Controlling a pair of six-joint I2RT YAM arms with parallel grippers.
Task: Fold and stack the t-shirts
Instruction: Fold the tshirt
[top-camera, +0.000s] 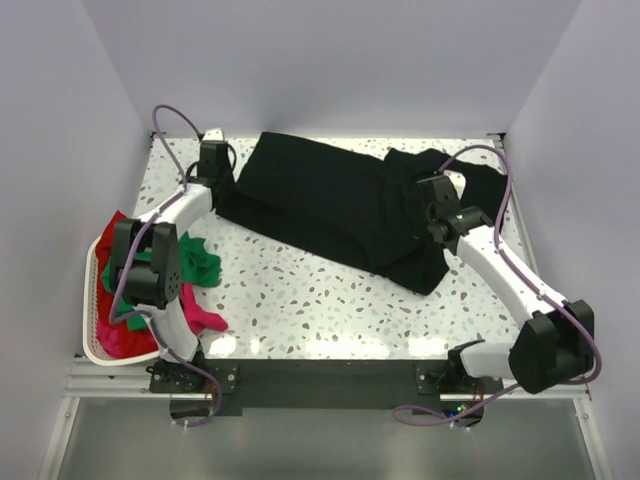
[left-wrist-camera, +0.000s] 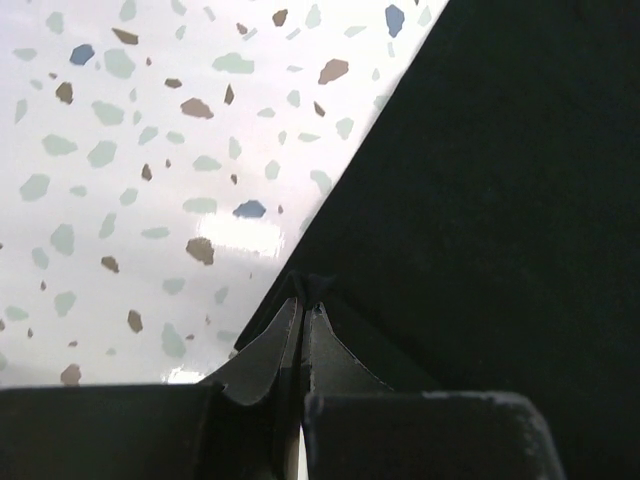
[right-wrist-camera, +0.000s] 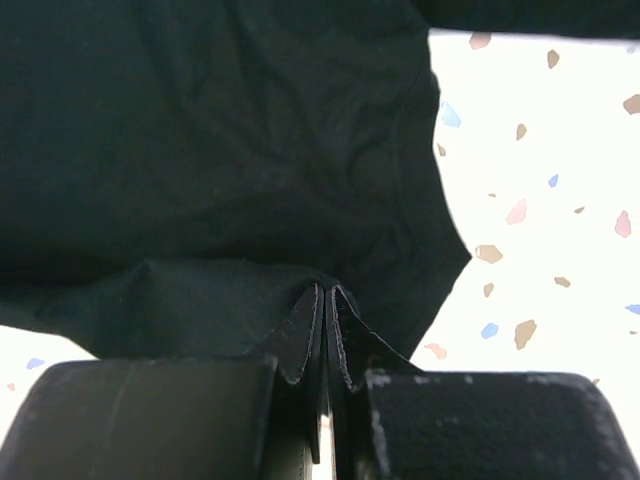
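A black t-shirt (top-camera: 320, 200) lies spread and partly bunched across the back middle of the speckled table (top-camera: 300, 300). My left gripper (top-camera: 220, 192) is at the shirt's left edge. In the left wrist view the gripper (left-wrist-camera: 303, 287) is shut on a pinch of the black cloth (left-wrist-camera: 500, 200) at its hem. My right gripper (top-camera: 422, 205) sits on the shirt's right part. In the right wrist view it (right-wrist-camera: 326, 292) is shut on a raised fold of the black t-shirt (right-wrist-camera: 200, 130).
A white basket (top-camera: 88, 310) stands at the table's left edge, under the left arm. Red (top-camera: 115, 228), green (top-camera: 198, 262) and magenta (top-camera: 207, 318) shirts spill from it onto the table. White walls close in the left, back and right sides.
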